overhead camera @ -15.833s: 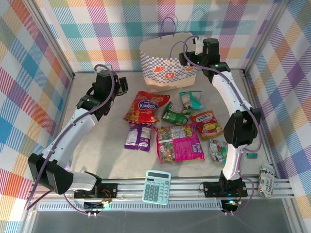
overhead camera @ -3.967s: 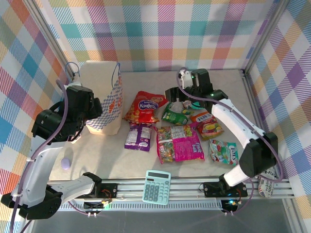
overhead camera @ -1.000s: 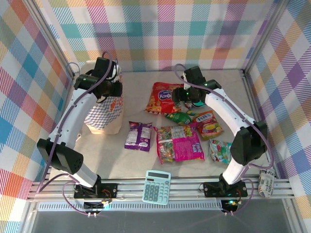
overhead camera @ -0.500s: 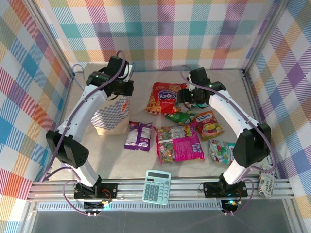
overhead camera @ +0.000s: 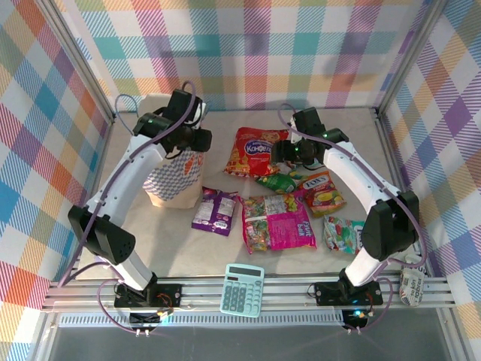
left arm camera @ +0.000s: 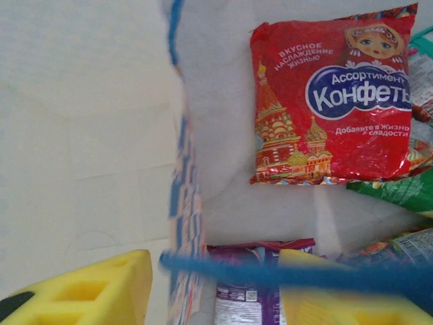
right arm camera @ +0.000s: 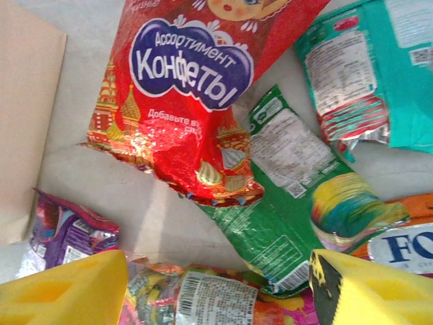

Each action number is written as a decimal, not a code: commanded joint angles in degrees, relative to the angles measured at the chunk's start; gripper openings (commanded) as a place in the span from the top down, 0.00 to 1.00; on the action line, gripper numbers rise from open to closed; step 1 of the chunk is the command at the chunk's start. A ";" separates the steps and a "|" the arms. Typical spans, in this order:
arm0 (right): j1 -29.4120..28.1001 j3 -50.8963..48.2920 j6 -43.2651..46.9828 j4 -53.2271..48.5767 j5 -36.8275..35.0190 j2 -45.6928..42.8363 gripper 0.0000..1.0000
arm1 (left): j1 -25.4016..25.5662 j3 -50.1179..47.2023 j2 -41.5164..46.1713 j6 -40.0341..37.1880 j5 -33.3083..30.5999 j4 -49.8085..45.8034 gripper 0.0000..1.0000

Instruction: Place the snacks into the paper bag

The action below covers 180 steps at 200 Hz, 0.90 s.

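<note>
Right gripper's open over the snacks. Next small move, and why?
Probably lower the right gripper onto the crumpled near edge of the red packet and shut. Its jaws are open and empty. That packet overlaps the green packet, so it should lift cleanly. The paper bag stands at the left gripper.

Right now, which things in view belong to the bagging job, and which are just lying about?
Job: paper bag; red packet; green packet; purple packet; magenta packet; orange packet; teal packet; rightmost packet.

Lying about: calculator; crumpled wad at the near right corner.
</note>
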<state>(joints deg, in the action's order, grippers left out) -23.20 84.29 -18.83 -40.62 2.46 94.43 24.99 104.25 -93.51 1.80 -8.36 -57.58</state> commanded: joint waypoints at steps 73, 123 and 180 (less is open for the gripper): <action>-1.00 -1.84 -3.52 1.58 5.93 -3.03 0.29 | -0.01 -2.73 11.80 0.88 -4.84 -6.28 0.24; -4.41 -1.33 -4.52 2.11 6.90 -3.43 0.29 | -4.66 -9.41 19.95 4.02 -1.00 -5.88 0.23; -7.85 -5.32 -9.98 7.62 6.09 -5.28 0.29 | -13.56 -10.82 22.54 10.83 1.07 -9.42 0.20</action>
<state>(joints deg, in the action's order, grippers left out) -29.76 81.52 -25.34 -36.93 8.80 92.07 14.94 93.67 -70.70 7.57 -8.60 -63.61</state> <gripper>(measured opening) 0.709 0.794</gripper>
